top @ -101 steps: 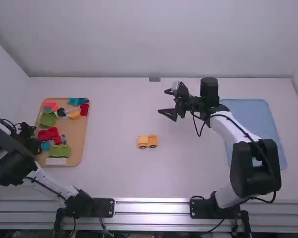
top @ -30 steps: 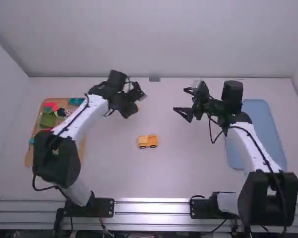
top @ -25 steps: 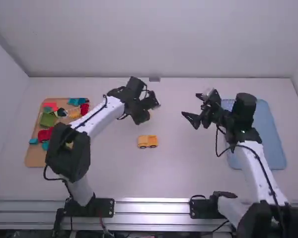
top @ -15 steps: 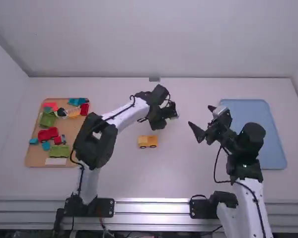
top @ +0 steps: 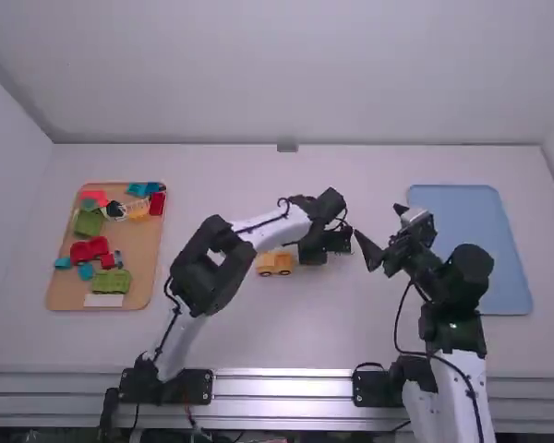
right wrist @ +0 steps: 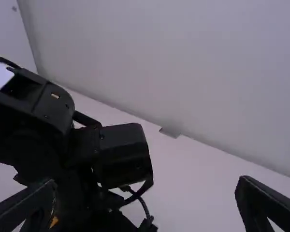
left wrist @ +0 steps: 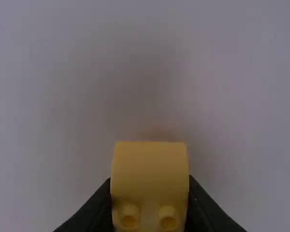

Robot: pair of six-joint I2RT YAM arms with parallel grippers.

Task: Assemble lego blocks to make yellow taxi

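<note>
We can read no text, labels, brands, numbers or signs on anything in these views.

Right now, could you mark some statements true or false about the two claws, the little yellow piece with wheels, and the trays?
1. The left gripper holds a yellow block. True.
2. The right gripper is closed around a green block. False: its fingers are apart, with nothing between them.
3. The yellow wheeled piece stands on the white table. True.
4. The blue tray lies on the robot's left. False: it is on the right; the tan tray is on the left.
</note>
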